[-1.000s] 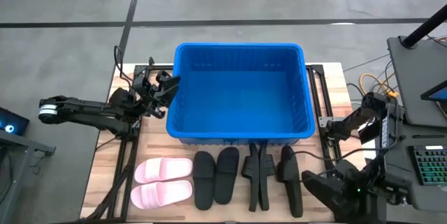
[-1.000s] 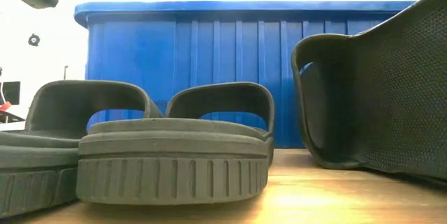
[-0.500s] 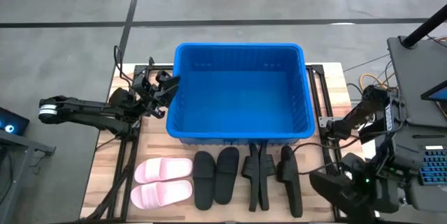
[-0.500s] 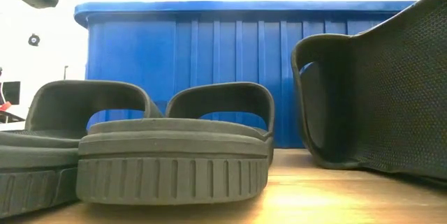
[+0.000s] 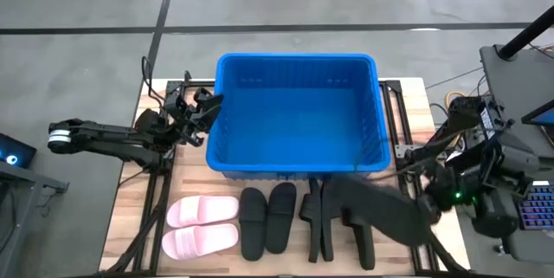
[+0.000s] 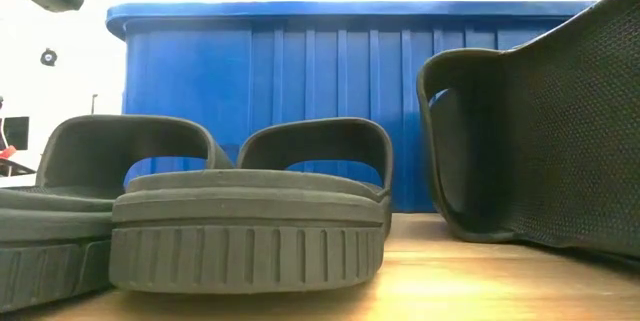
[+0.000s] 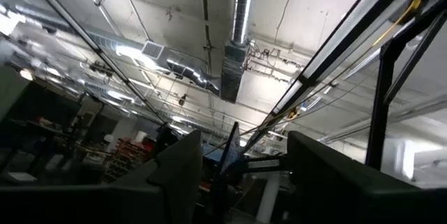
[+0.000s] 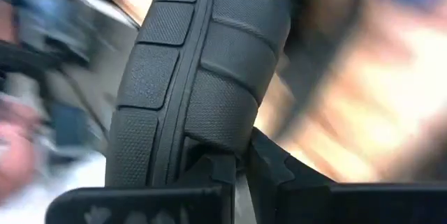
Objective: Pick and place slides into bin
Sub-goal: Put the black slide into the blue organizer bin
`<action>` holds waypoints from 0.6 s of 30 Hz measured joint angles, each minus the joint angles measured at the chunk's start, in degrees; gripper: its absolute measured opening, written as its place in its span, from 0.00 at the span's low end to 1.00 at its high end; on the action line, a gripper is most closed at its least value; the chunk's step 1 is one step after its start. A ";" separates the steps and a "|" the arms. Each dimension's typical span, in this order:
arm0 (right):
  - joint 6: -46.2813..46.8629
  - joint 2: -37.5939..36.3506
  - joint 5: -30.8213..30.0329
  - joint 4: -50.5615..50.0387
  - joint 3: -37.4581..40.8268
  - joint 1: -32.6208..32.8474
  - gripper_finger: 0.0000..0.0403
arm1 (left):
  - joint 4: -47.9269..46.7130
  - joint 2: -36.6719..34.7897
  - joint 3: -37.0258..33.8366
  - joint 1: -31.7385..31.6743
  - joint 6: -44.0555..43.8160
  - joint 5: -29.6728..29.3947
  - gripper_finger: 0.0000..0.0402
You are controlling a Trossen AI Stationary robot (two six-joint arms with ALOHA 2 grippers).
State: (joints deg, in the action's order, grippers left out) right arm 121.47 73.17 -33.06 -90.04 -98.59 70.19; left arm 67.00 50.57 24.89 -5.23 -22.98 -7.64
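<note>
Here, right arm (image 5: 381,213) high over black slides (image 5: 268,217).

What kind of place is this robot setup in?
Probably a lab in an industrial hall: a bare concrete floor around the wooden table, and exposed ceiling ductwork overhead.

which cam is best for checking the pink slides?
High view: the pink slides lie side by side, fully visible, at the left end of the row in front of the bin. The low view shows only black slides and the bin wall. Neither wrist view shows the pink pair.
</note>
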 joint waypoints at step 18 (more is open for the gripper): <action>-61.75 -1.50 -29.51 0.50 -2.29 -12.17 0.03 | -13.98 3.90 10.41 0.53 -7.94 22.62 0.49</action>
State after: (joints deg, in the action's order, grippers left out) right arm 59.72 71.67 -62.57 -89.54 -100.88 58.02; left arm 53.01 54.48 35.30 -4.71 -30.92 14.97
